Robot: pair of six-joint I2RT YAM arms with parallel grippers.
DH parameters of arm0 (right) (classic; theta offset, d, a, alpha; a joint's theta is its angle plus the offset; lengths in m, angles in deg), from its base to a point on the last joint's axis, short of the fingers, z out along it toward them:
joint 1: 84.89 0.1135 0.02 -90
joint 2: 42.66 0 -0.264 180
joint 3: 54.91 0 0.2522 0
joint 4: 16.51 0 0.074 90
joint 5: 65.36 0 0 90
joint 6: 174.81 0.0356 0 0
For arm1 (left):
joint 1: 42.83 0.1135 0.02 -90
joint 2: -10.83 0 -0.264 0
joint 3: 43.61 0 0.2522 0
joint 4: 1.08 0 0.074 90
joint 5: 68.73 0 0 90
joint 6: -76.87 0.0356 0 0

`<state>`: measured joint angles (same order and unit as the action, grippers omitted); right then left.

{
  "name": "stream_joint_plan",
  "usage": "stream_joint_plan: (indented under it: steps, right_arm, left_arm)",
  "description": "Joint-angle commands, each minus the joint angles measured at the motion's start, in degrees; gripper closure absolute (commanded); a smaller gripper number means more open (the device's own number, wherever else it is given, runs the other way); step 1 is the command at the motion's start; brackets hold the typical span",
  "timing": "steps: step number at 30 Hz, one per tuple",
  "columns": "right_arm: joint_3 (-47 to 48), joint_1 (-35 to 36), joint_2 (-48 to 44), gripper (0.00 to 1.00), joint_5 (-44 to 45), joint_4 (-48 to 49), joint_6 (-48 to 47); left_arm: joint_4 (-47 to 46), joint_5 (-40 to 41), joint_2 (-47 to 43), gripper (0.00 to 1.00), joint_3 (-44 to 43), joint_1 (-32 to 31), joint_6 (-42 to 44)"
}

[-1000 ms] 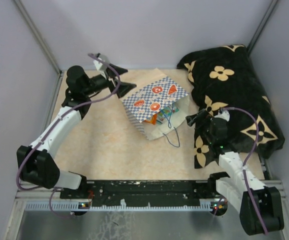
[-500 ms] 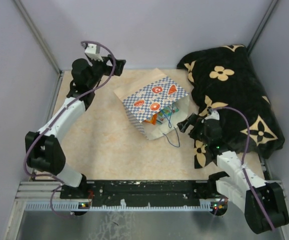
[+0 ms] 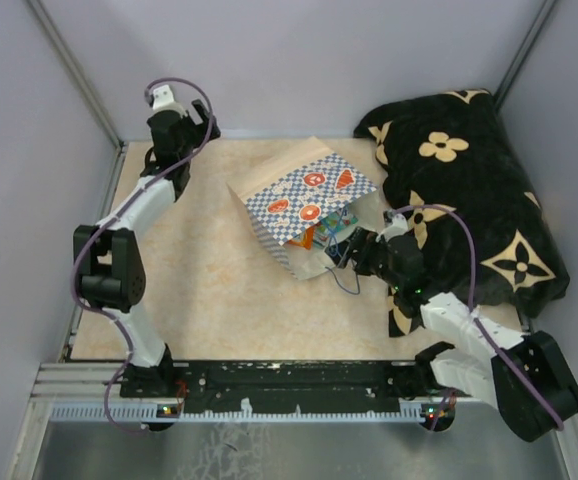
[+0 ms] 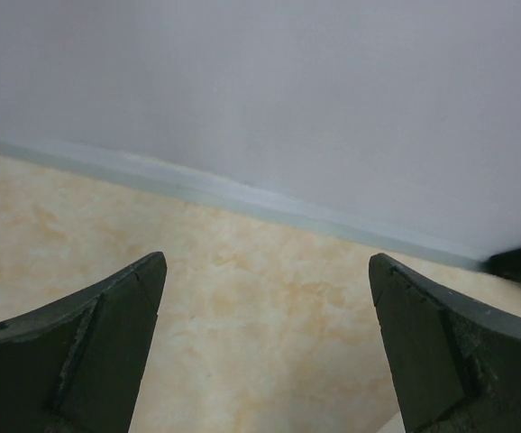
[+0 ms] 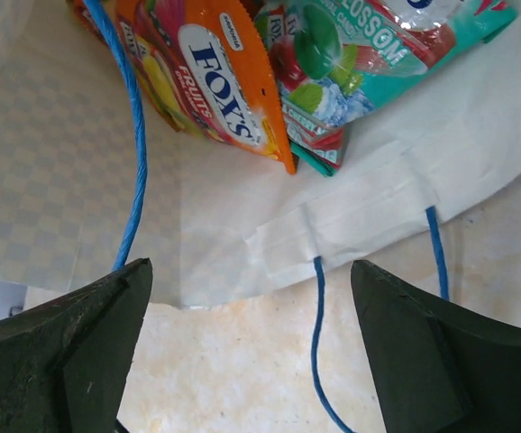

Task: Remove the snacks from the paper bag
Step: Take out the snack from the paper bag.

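The paper bag (image 3: 304, 200) lies on its side mid-table, its checkered face up and its mouth turned toward my right arm. Snacks show inside the mouth: an orange-yellow packet (image 5: 215, 72) and a teal packet (image 5: 369, 45) in the right wrist view, and a bit of colour (image 3: 321, 236) from the top. My right gripper (image 3: 347, 252) (image 5: 251, 280) is open at the bag's mouth edge, with a blue cord handle (image 5: 316, 352) running between its fingers and nothing held. My left gripper (image 3: 207, 125) (image 4: 265, 266) is open over bare table by the back wall, far from the bag.
A black cloth with tan flowers (image 3: 469, 190) is heaped at the right, just behind my right arm. The grey back wall (image 4: 269, 99) meets the table (image 3: 209, 290) right in front of the left gripper. Metal frame rails run along both sides.
My left arm has swung away from the bag toward the back left corner. My right gripper has moved left, from beside the black cloth up to the bag's mouth.
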<state>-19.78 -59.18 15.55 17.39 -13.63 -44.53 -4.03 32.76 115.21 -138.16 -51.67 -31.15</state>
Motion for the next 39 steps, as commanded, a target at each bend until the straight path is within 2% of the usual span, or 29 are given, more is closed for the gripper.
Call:
stream_joint_plan:
  steps: [1, 3, 6, 9, 10, 13, 15, 16, 17, 19, 21, 22, 24, 26, 28, 29, 31, 33, 35, 39]
  right_arm:
    - [-2.5, 0.9, 3.8, 0.1, -1.6, 16.9, 6.9]
    - [-3.4, 0.9, 6.2, 0.11, -1.4, 22.6, 9.4]
    - [-3.1, 1.0, 9.5, 0.11, 0.9, 26.5, 10.0]
    - [-0.6, 1.1, 13.0, 0.14, 0.7, 28.6, 7.4]
    - [0.5, 1.4, 14.1, 0.16, 1.2, 28.4, 6.2]
    - [3.8, 1.9, 17.2, 0.21, 3.6, 27.8, 2.7]
    - [5.7, 2.0, 20.0, 0.26, 4.9, 27.7, 0.3]
    - [6.6, 2.0, 21.6, 0.28, 5.1, 28.2, -0.9]
    - [7.2, 2.0, 23.7, 0.3, 5.2, 29.3, -2.1]
    - [8.2, 2.0, 26.8, 0.33, 5.2, 31.8, -3.7]
    - [9.6, 2.0, 29.1, 0.35, 4.3, 33.2, -4.5]
    - [9.9, 2.0, 29.4, 0.35, 3.6, 33.4, -4.3]
    - [9.1, 2.1, 27.7, 0.28, 2.9, 33.3, -3.9]
    - [6.9, 2.3, 22.0, 0.22, 4.3, 29.5, -4.6]
    - [4.2, 2.3, 14.6, 0.19, 7.1, 23.1, -5.5]
    - [2.6, 2.3, 10.3, 0.18, 8.4, 20.3, -6.0]
    - [-0.1, 2.3, 2.9, 0.18, 11.2, 14.7, -6.1]
    - [-1.9, 2.3, -3.1, 0.21, 13.5, 9.9, -6.0]
    - [-3.5, 2.3, -7.9, 0.28, 14.6, 6.4, -6.7]
    - [-7.6, 2.3, -16.4, 0.47, 18.5, 1.3, -7.0]
  left_arm:
    - [-0.5, -4.1, -0.9, 0.0, -6.4, -0.2, -4.3]
    - [-2.0, -16.9, -1.9, 0.0, -6.2, 1.4, -6.9]
    - [-4.7, -40.9, -4.7, 0.01, -5.0, 2.3, -5.8]
    - [1.2, -59.4, -6.0, 0.0, -5.9, 1.3, -1.7]
    - [2.6, -62.9, -6.9, 0.0, -5.1, 0.6, 0.3]
    - [12.8, -71.3, -10.2, 0.0, -4.0, -2.1, 12.5]
    - [23.8, -79.5, -13.2, 0.0, -3.5, -4.1, 26.7]
    - [21.0, -83.0, -15.3, 0.0, -1.0, -4.4, 27.3]
    - [12.3, -85.1, -16.9, 0.0, 2.9, -4.1, 21.3]
    - [2.2, -86.7, -17.6, 0.0, 6.9, -2.5, 14.2]
    - [0.0, -78.5, -16.1, 0.0, 5.7, -0.6, 9.5]
    - [1.5, -70.9, -15.1, 0.0, 4.2, -0.1, 8.8]
    - [7.0, -58.2, -12.4, 0.0, 0.1, 0.2, 9.3]
    - [10.6, -49.3, -9.8, 0.02, -2.8, 0.5, 9.6]
    - [7.5, -38.2, -9.4, 0.02, -2.1, 0.5, 8.2]
    - [3.9, -30.0, -9.5, 0.01, -0.5, 0.5, 6.9]
    - [-5.2, -19.5, -9.0, 0.01, 3.8, 0.7, 3.2]
    - [-11.7, -14.2, -6.9, 0.0, 5.2, 1.0, 0.1]
    - [-14.7, -12.4, -3.1, 0.01, 2.7, 1.2, -0.3]
    - [-7.8, -7.3, 7.4, 0.01, -9.1, 1.3, 1.5]
